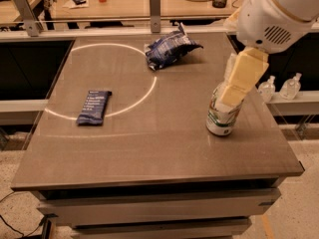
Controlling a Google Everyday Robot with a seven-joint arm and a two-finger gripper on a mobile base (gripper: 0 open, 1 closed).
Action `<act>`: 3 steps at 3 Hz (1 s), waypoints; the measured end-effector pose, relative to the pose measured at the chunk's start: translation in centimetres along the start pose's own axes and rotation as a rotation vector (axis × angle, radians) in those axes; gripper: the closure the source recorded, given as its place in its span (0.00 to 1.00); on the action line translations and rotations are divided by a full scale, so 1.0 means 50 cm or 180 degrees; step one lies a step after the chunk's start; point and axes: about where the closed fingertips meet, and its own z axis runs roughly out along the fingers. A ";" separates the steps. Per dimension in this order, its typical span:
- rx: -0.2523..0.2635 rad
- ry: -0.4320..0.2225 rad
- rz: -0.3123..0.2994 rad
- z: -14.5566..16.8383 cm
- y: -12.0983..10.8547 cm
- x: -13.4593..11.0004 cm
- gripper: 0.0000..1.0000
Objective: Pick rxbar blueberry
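- Brown table (149,158), white ring (149,86) marked on it
- rxbar blueberry (94,106) flat on ring's front arc
- gripper (232,94) in front of can (222,122), right side; grip state: can't tell
- Cluttered desk (124,4) behind

Cream gripper (233,95) by green-white can (221,123)

The white arm (279,14) sits at the upper right (its rounded housing fills that corner), and the cream gripper (232,94) hangs from it, angled down and leftward, above the worktop's (149,148) right side.
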 end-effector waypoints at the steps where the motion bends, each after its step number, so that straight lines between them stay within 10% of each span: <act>1: -0.0017 -0.0154 0.0046 0.046 -0.023 -0.078 0.00; 3: 0.0028 -0.0811 0.0364 0.159 -0.055 -0.164 0.00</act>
